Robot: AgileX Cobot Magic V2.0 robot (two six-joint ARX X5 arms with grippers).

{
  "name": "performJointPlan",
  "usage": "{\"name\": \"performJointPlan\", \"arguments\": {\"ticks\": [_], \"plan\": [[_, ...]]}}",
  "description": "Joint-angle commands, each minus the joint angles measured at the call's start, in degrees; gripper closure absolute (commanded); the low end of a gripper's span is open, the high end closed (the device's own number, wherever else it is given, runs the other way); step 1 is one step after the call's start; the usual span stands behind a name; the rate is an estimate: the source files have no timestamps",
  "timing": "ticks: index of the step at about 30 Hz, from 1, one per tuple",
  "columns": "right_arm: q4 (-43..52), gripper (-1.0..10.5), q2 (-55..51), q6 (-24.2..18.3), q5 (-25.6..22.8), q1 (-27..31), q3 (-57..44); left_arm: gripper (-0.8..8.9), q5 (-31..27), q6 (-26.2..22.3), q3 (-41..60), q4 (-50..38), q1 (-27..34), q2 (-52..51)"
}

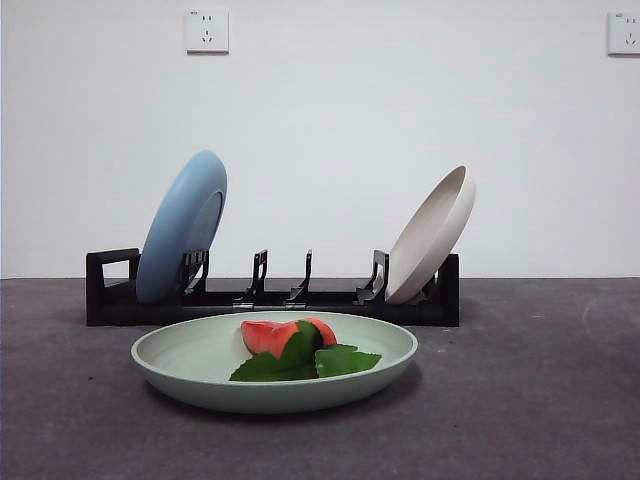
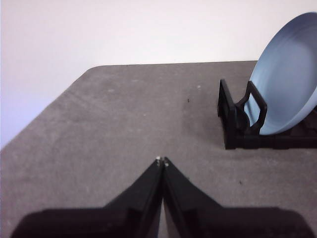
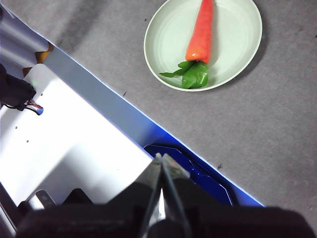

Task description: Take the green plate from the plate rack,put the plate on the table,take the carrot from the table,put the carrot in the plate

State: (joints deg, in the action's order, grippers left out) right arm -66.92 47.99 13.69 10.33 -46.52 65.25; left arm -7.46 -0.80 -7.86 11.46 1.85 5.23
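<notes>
Carrot [image 1: 288,338]: lying in the green plate [image 1: 190,352], which sits on the table [image 1: 540,400] before the plate rack [image 1: 110,295]. Left gripper [image 2: 162,161]: jaws pressed together, empty, low over bare table. Right gripper [image 3: 162,161]: jaws together, empty, raised well away from plate.

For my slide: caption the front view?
Carrot lies in green plate before the plate rack.

Green plate [image 1: 180,362] open above; plate rack [image 1: 270,300] close behind.
</notes>
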Motion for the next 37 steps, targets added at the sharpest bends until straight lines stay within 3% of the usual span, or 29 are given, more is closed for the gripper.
{"name": "performJointPlan", "arguments": {"ticks": [1,12,36,37], "plan": [[0.35,9.5,-0.07,-0.28,-0.15,-0.09,-0.02,8.15,0.09,2.84,4.15,-0.79,0.24,-3.13],[0.37,9.5,-0.13,-0.28,-0.15,-0.09,-0.02,8.15,2.38,7.69,7.63,-1.20,0.15,-5.11],[0.35,9.5,-0.66,-0.26,-0.35,0.35,-0.02,8.15,2.73,7.67,7.63,-1.20,0.13,-5.11],[0.70,9.5,-1.18,-2.54,-0.72,1.44,-0.04,8.15,2.73,7.69,7.61,-1.20,0.13,-5.11]]}}
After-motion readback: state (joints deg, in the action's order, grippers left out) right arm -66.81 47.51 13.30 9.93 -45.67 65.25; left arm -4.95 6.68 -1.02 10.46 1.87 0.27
